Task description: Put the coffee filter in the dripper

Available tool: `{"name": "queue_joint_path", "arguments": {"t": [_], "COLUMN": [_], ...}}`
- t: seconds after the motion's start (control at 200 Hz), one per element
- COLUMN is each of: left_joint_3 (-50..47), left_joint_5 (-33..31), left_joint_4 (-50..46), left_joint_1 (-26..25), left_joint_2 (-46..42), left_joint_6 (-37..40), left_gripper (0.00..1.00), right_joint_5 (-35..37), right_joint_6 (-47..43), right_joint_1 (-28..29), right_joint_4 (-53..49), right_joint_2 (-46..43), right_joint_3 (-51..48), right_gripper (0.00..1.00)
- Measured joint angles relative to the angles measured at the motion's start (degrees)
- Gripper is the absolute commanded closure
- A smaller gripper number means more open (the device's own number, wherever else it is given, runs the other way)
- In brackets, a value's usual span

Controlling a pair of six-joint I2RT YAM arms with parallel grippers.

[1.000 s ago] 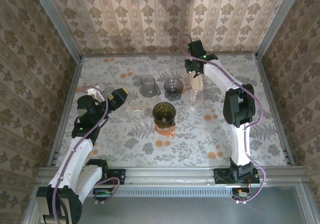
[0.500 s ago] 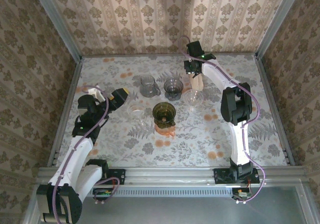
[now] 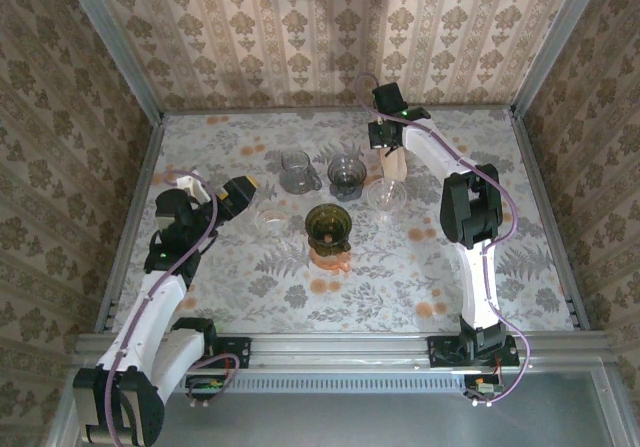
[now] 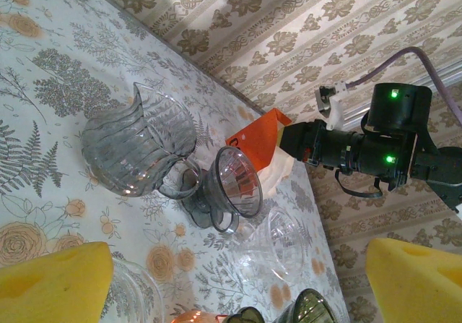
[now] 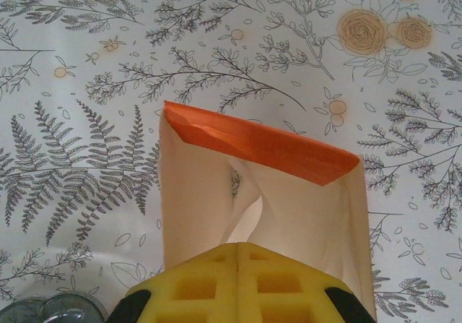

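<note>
Filters (image 5: 249,207) in cream pack (image 3: 394,165) w/ orange flap (image 5: 260,146), upright at approx 1 o'clock on table (image 3: 500,267). In R wrist view, pack mouth open twd camera, one sheet curled up inside, right ahead of the pads. R gripper (image 5: 238,265) down at pack's near edge, R pads (image 5: 195,290) pressed flat together, seam closed. Can't tell if a sheet is nipped between them. From above, R gripper at 12 o'clock of pack, arm stretched far across table.

Dripper (image 3: 346,175), smoky glass cone on a foot, mouth up, at 9 o'clock of pack, just beside it; touching or not, can't tell. Glass jug (image 3: 296,170) at 9 o'clock of dripper, close by. Clear cup (image 3: 385,195) at 6 o'clock of pack, near. Dark green cup (image 3: 327,227) on orange saucer (image 3: 328,259) at 7 o'clock of dripper. Second clear cup (image 3: 270,219) at 9 o'clock of green cup.

L gripper (image 3: 240,192) at approx 9 o'clock on table, aimed twd 3 o'clock at the glassware, well apart from pack. In L wrist view, L pads (image 4: 54,283) at the two bottom corners, spread wide, empty; jug, dripper and pack in a row beyond them, R gripper's black body at pack's far side.
</note>
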Motion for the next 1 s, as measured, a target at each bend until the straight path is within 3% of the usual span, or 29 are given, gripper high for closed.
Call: {"name": "queue_joint_path", "arguments": {"t": [0.2,0.485,0.55,0.6,0.795,1.0], "left_joint_3": [0.0,0.0,0.0,0.0,0.0,0.0], "left_joint_5": [0.0,0.4,0.5,0.6,0.9,0.9], "left_joint_4": [0.5,0.7,0.7,0.7,0.7,0.7], "left_joint_1": [0.0,0.0,0.0,0.0,0.0,0.0], "left_joint_2": [0.0,0.0,0.0,0.0,0.0,0.3], "left_joint_6": [0.0,0.0,0.0,-0.1,-0.3,-0.3], "left_gripper": [0.08,0.08,0.08,0.08,0.08,0.08], "right_joint_5": [0.0,0.4,0.4,0.3,0.2,0.9], "right_joint_6": [0.0,0.2,0.3,0.3,-0.5,-3.8], "right_joint_1": [0.0,0.3,0.3,0.3,0.4,0.7], "right_joint_4": [0.3,1.9,1.9,1.3,-2.6,-5.5], "right_joint_2": [-1.7,-11.6,-12.6,-12.7,-10.0,-5.2], "right_joint_3": [-0.7,-5.9,-6.0,-5.4,-2.2,1.3], "right_gripper": [1.00,1.00,0.86,0.79,0.73,0.79]}}
